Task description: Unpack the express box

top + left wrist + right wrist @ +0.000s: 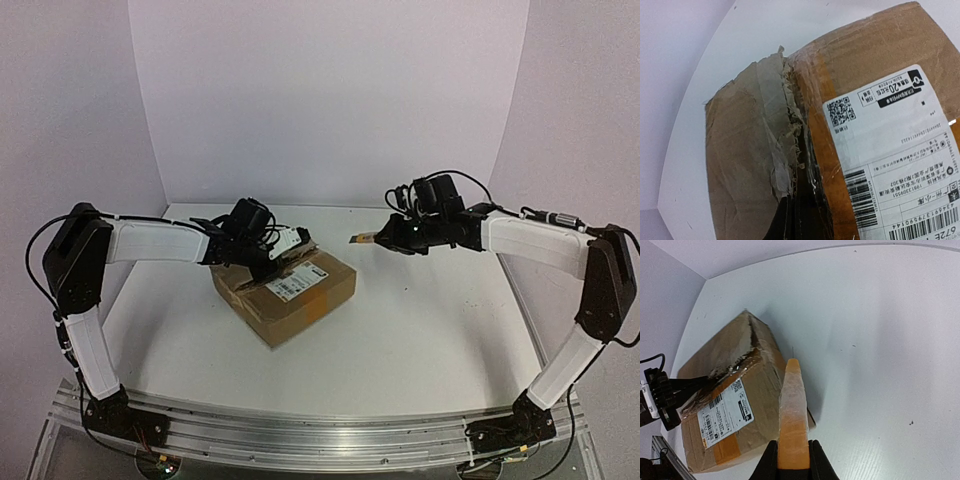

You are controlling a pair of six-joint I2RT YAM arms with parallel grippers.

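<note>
Right gripper (792,456) pinches a utility knife above the table (430,330); left gripper (700,383) fully closed, tips at the torn seam of the express box (300,300), left of table centre toward the far edge. Risk: sticky strip clings on release; left tips slip, box skids or cardboard rips. White label (890,165): barcodes, QR code, Chinese print, big "20".

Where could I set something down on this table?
Bare white table lies right of the brown cardboard box, below the orange utility knife in the right gripper, and between box and near edge. Crowded: the box's far edge, at the left gripper.
</note>
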